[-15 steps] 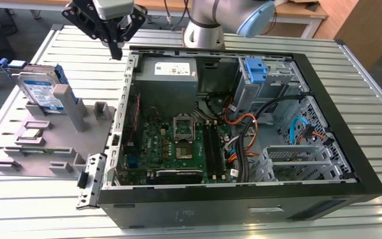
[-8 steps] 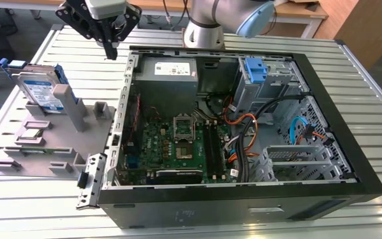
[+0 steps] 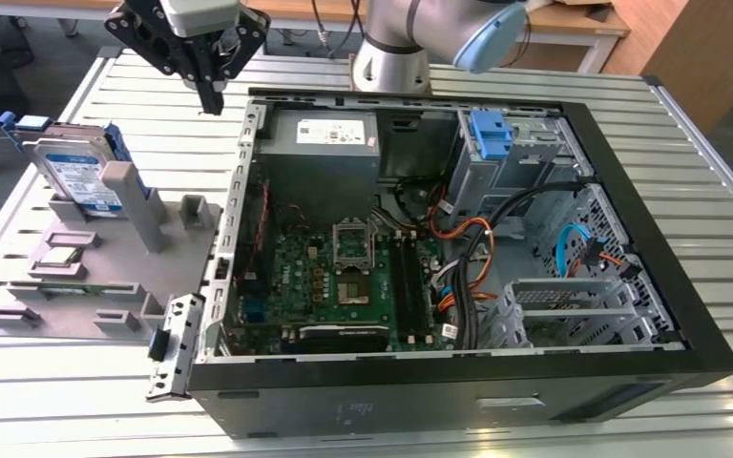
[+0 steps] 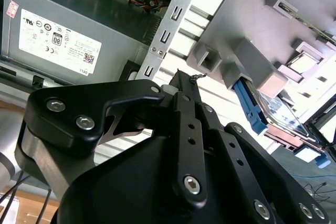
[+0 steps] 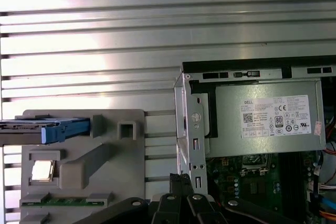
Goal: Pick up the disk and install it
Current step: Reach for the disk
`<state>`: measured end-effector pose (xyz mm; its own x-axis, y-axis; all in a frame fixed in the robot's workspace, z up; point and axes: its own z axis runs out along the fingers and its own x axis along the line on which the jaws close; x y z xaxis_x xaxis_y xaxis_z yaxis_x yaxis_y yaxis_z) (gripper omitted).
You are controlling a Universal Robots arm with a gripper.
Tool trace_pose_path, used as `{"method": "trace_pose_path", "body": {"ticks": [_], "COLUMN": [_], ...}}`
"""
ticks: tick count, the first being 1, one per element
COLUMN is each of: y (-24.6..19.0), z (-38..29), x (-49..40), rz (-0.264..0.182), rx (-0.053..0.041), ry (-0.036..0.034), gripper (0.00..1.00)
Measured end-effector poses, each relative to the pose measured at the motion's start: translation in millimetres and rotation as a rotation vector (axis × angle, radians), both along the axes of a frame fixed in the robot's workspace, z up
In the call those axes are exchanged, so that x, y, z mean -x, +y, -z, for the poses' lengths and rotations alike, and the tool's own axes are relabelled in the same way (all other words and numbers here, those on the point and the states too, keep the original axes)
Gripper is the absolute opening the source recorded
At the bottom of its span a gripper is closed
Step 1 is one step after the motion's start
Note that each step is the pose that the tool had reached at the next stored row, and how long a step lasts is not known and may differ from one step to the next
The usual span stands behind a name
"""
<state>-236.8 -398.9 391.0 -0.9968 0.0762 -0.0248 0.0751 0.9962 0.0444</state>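
The disk (image 5: 44, 131) sits in the grey fixture (image 5: 134, 174).

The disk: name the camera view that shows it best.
The exterior view: the disk stands upright in the grey holder, its labelled face showing. The first wrist view shows the disk edge-on; the second wrist view shows the disk partly behind the holder.

Arm (image 3: 389, 59): silvery-grey round tube sections with a smooth metal sheen, just beyond the far edge of the computer case (image 3: 469, 401).
Joint cap (image 3: 488, 36): pale blue, rounded and glossy, beyond the case's far edge.
Wrist block (image 3: 201, 13): light grey and boxy, above the case's far corner on the exterior view's left.
Gripper (image 3: 213, 101): matt black angular links narrowing to slim fingers.
Linkage screws (image 4: 191, 183): silver socket heads in round recesses along the black links.
Backing plate (image 4: 39, 153): brushed grey metal with a rounded edge, behind one black link.
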Motion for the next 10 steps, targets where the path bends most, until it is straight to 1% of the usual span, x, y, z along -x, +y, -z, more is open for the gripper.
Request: {"method": "trace_pose_path", "body": {"ticks": [5,10], "y": [0.0,0.0], "z": [0.0,0.1], "x": [0.6,5.1], "rz": [0.0,0.0], "rx": [0.0,0.0], "ry": [0.0001,0.0], "gripper": [0.11,0.11]}}
